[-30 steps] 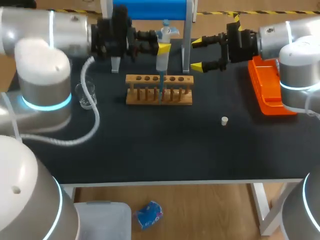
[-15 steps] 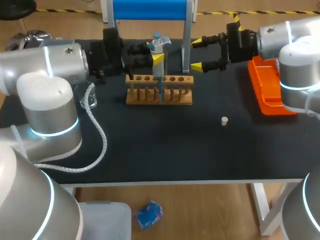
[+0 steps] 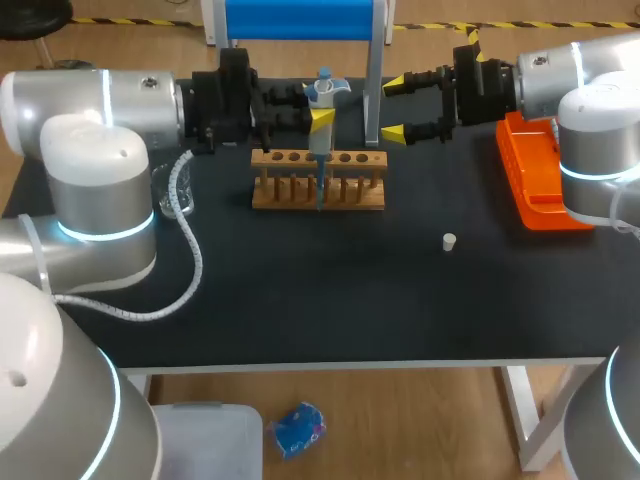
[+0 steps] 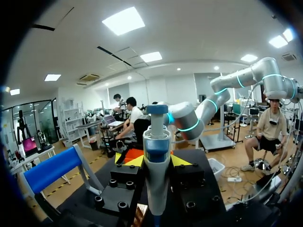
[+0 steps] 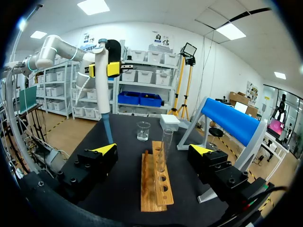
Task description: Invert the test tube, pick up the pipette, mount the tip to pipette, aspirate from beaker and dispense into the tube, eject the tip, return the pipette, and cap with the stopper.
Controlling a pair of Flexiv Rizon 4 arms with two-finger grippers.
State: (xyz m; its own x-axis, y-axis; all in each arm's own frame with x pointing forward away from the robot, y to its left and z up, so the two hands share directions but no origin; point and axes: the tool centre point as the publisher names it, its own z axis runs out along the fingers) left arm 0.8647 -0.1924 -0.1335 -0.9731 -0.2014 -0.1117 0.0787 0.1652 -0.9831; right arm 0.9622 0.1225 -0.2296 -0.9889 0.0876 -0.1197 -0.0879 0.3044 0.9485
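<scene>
Left tool point(image 3: 318, 112) is clenched on the pipette point(image 3: 322, 140): in its own wrist view you see both yellow fingers pressed against the barrel from either side. The pipette stands upright with the plunger on top and a blue tip point(image 3: 320, 190) mounted. From overhead the tip lines up with the middle of the wooden rack point(image 3: 360, 195), which sits at 12 o'clock from the centre of the surface point(image 3: 330, 300). From the right wrist the tip hangs just beside the rack, apart from the test tube point(image 5: 165, 144), so you can't call it as over the tube mouth. The tube stands upright in one of the rack's holes. The beaker point(image 3: 172, 192) is at 9 o'clock from the rack, close under the left arm, and it touches neither the rack nor the pipette. The stopper point(image 3: 450, 241) lies on the bare surface at 4 o'clock from the rack, well apart from both tools. Right tool point(image 3: 400, 105) is released, with its fingers spread wide and nothing between them. It hovers at 1 o'clock from the rack and points toward the pipette. The orange tray point(image 3: 530, 170) sits at 3 o'clock from the rack, under the right arm. The blue stand point(image 3: 300, 18) is at 12 o'clock, behind the rack.
</scene>
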